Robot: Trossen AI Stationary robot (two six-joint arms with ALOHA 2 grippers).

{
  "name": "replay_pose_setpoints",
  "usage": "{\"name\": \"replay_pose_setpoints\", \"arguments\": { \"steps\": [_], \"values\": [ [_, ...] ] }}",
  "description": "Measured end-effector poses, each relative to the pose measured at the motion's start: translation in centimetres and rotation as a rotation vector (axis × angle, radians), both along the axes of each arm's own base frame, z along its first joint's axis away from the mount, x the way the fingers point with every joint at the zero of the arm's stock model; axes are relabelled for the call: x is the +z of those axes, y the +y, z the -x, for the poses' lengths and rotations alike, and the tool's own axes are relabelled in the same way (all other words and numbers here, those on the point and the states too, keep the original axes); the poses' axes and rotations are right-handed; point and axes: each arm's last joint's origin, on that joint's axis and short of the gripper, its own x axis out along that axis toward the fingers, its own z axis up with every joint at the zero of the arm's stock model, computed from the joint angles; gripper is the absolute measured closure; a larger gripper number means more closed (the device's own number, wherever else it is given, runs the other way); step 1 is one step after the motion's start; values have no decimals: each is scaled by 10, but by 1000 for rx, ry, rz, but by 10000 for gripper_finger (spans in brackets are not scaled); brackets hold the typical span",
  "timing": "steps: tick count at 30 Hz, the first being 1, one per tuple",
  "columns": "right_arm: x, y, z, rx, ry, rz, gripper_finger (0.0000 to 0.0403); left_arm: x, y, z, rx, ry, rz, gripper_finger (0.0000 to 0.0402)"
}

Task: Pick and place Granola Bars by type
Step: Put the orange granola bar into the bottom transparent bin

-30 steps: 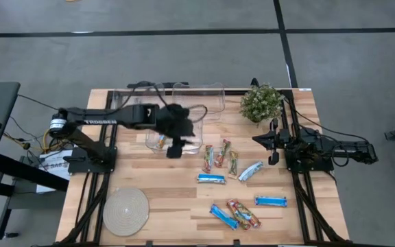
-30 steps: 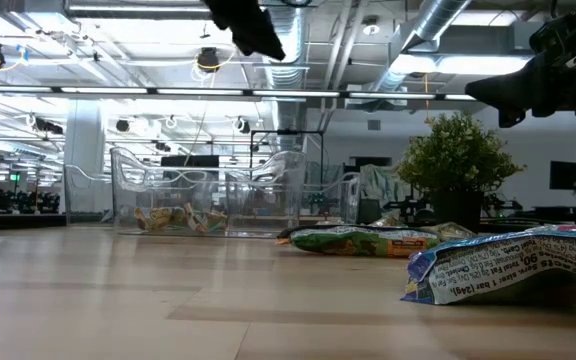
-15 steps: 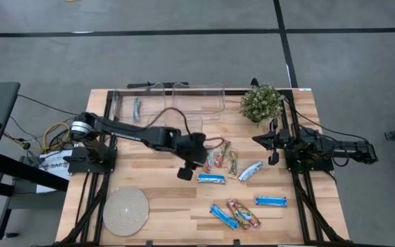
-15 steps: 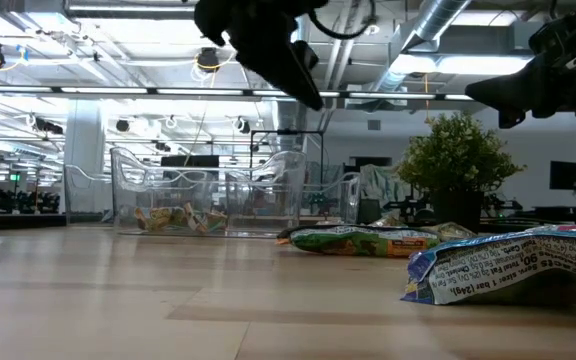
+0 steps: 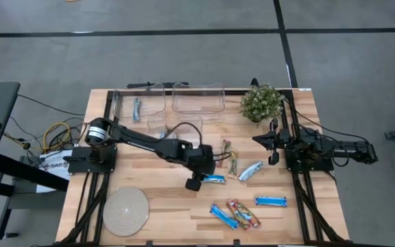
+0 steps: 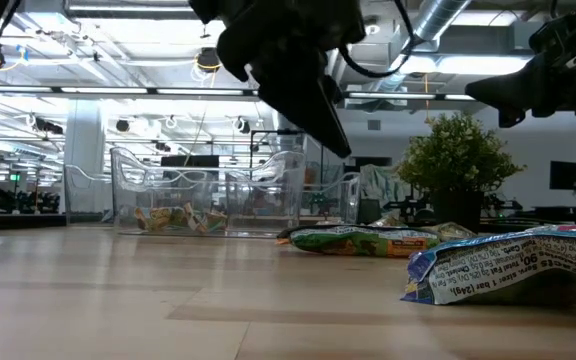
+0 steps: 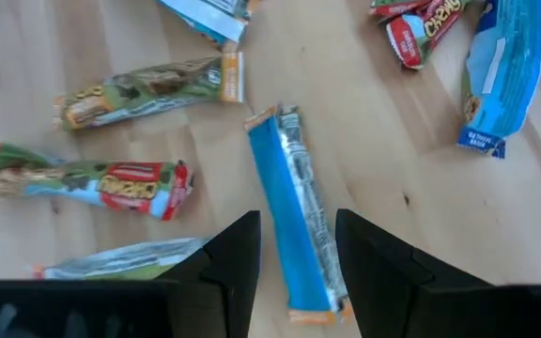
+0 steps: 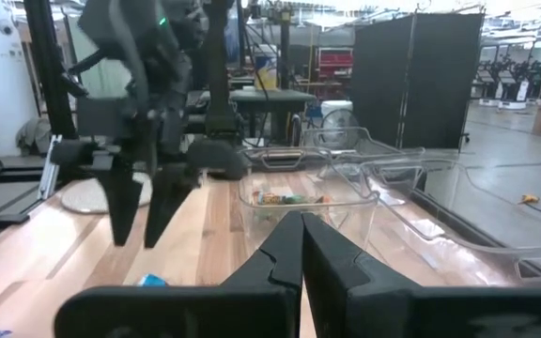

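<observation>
Item: bright blue granola bar [image 7: 294, 211] | Location: table [image 5: 156, 206] centre, at 6 o'clock of the bins [image 5: 184, 103] | Left gripper [image 7: 294, 246]: jaws part open above it, nothing gripped | Right gripper [image 8: 301, 246]: jaws shut, parked at 3 o'clock | Handling: judged light, crinkly, slippery; mid-length grasp across the narrow width advised.

Bright blue bar [image 7: 297, 218]: near end visible between left hand [image 7: 297, 246] fingers | silvery-blue bar [image 7: 125, 260]: uncovered | bin [image 5: 147, 108] contents: too small to be identified
</observation>
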Motion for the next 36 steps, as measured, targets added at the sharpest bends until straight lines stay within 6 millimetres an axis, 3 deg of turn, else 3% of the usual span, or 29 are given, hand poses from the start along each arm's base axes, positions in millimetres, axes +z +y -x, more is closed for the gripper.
{"name": "replay_pose_setpoints", "arguments": {
  "steps": [12,29,34,36],
  "values": [
    [0,0,0,0,-1,0,403,-27,-16,-20,102,79,-52,267],
    [0,0,0,0,-1,0,403,-28,-24,-17,121,99,-45,267],
    [0,0,0,0,1,0,403,-51,-26,-19,130,154,-82,267],
    [0,0,0,0,0,0,403,-51,-26,-19,135,149,-95,267]
  ]
}}
